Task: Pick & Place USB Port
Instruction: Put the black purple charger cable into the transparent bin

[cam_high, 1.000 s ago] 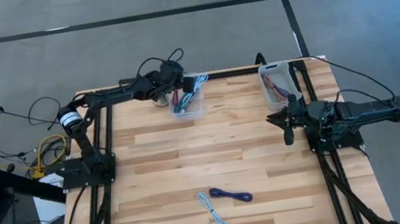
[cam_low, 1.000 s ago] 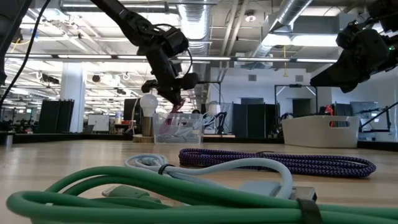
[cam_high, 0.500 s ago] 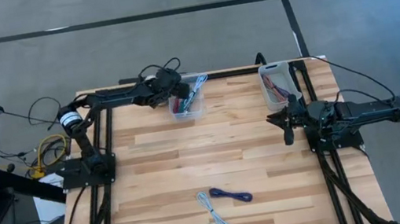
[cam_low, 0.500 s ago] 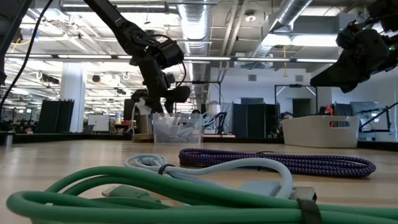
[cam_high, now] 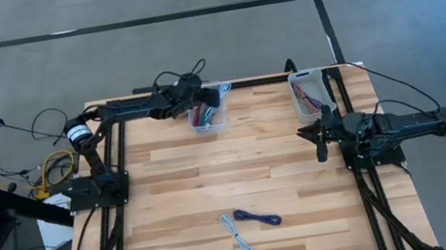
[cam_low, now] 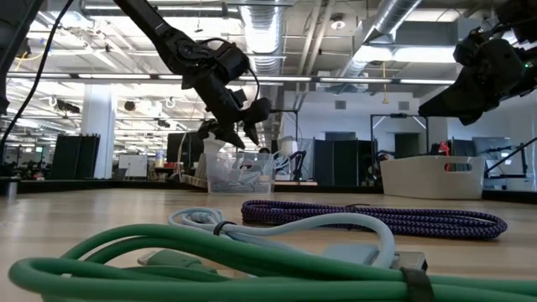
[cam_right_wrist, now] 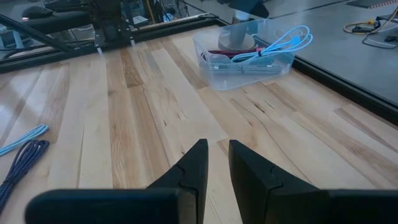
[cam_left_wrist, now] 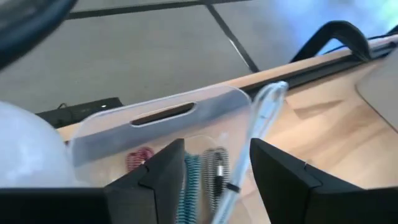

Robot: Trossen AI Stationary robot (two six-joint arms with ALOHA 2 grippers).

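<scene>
High view: the left gripper (cam_high: 211, 97) hangs over the clear bin (cam_high: 209, 112) at the table's (cam_high: 238, 167) far edge; the right gripper (cam_high: 309, 132) waits at the right side, near a white bin (cam_high: 308, 94). Three coiled USB cables (cam_high: 249, 237) lie at the near edge. Low view: the left gripper is above the clear bin. Left wrist view: fingers (cam_left_wrist: 283, 180) parted, empty, over the bin's cables. Right wrist view: fingers (cam_right_wrist: 194, 163) nearly closed, empty.

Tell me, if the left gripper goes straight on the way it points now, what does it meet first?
Probably the cables inside the clear bin: the left gripper, its jaws open, points down into it. Depth is unclear.
</scene>
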